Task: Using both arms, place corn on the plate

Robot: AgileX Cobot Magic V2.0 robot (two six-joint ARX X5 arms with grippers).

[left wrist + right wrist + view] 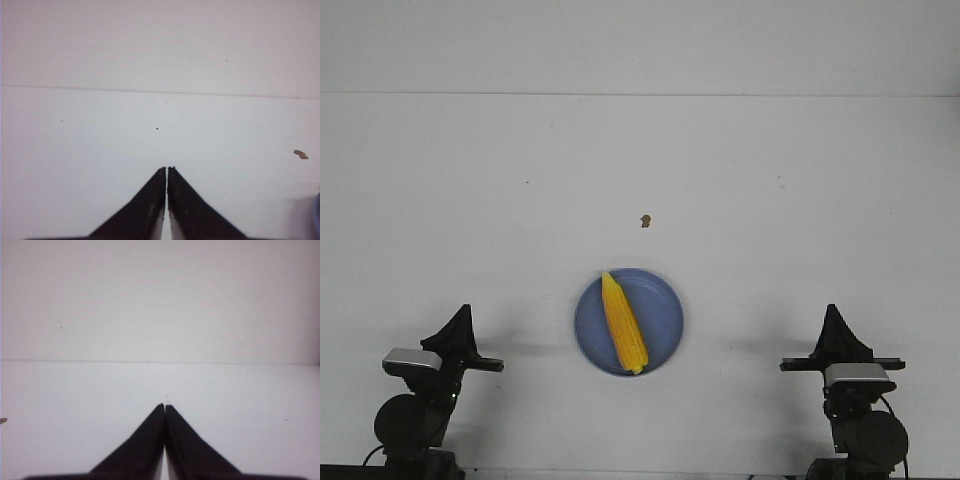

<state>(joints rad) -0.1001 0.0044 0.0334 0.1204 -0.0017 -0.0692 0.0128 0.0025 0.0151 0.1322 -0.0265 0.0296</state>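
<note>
Corn [624, 324] is not in any jaws. The left gripper [460, 312] has its two fingers pressed together, holding nothing, near the bench's front left corner. The right gripper [834, 312] is pressed together too, near the front right corner. Between them the yellow corn lies on the blue plate [665, 310], slanted across it. A small brown speck [645, 221] sits farther toward the back edge.
</note>
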